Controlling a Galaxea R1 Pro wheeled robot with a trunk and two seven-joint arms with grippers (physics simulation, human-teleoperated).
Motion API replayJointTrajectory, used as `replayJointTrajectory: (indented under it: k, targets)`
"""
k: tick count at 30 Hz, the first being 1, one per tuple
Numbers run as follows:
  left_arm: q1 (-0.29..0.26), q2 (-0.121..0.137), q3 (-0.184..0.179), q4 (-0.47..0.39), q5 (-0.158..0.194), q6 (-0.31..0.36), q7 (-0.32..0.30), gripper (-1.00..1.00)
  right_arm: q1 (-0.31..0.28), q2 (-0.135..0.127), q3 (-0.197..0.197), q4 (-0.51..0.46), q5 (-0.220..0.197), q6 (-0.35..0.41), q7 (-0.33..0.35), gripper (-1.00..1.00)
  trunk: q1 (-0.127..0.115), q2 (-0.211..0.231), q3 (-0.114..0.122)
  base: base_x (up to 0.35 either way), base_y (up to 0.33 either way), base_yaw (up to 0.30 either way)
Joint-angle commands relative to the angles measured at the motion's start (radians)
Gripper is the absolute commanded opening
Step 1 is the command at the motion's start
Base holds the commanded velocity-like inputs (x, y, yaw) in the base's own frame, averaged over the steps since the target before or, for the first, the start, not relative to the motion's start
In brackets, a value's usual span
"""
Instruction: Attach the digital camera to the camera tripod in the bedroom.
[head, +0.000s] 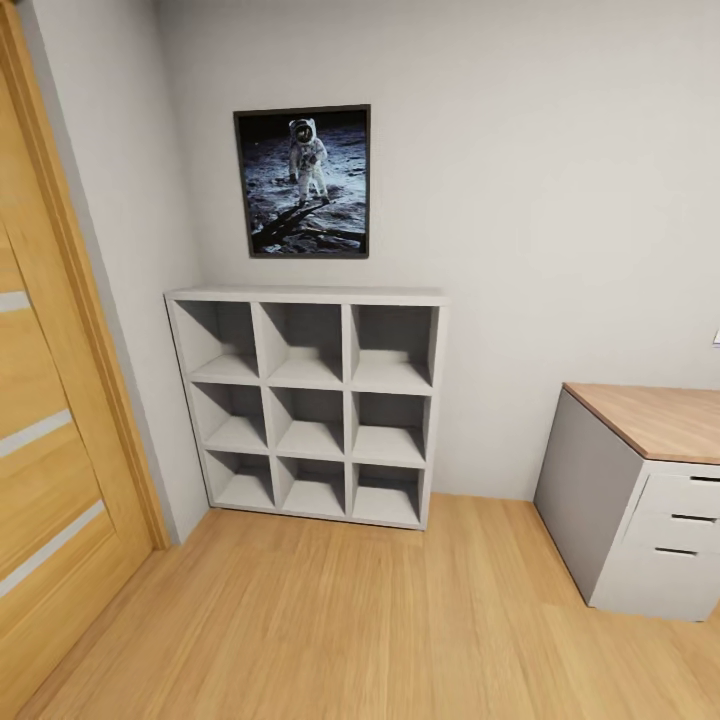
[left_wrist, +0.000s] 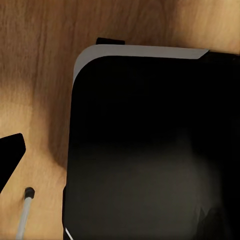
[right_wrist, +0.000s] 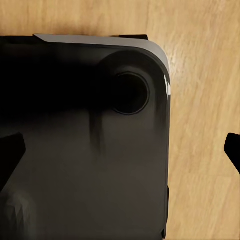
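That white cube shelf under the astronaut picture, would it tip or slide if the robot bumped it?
Probably it would stay put. The cube shelf is about as wide as it is tall and stands flat on the wood floor, close against the wall, so tipping backward looks unlikely. All nine compartments look empty, so it may be fairly light and could slide on the smooth floor.

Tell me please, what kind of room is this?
Probably a bedroom or study corner in a home: a white cube shelf under a framed astronaut picture, a wood-topped desk with drawers and a wooden door.
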Motion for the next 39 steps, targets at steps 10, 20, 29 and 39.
replayJointTrajectory:
  k: [10, 20, 29, 39]
  targets:
    - [0.001, 0.0, -0.001, -0.001, 0.01, -0.001, -0.003, 1.0, -0.001, 0.0, 0.001, 0.002, -0.003, -0.006, 0.003, 1.0, 0.0, 0.0, -0.001, 0.0, 0.0, 0.0]
    - [0.0, -0.002, 0.001, -0.001, 0.011, -0.001, 0.0, 1.0, -0.001, 0.0, 0.0, 0.002, -0.004, -0.005, -0.001, 1.0, 0.0, 0.0, -0.001, 0.0, 0.0, 0.0]
    - [0.001, -0.006, 0.0, -0.013, 0.053, -0.002, -0.001, 1.0, -0.001, -0.001, 0.002, 0.0, -0.001, -0.004, -0.004, 1.0, 0.0, 0.0, -0.001, 0.0, 0.0, 0.0]
    - [0.001, 0.0, -0.007, -0.285, 0.061, 0.075, 0.011, 1.0, -0.015, 0.002, -0.001, -0.173, 0.011, 0.087, -0.016, 1.0, 0.0, 0.0, -0.001, 0.0, 0.0, 0.0]
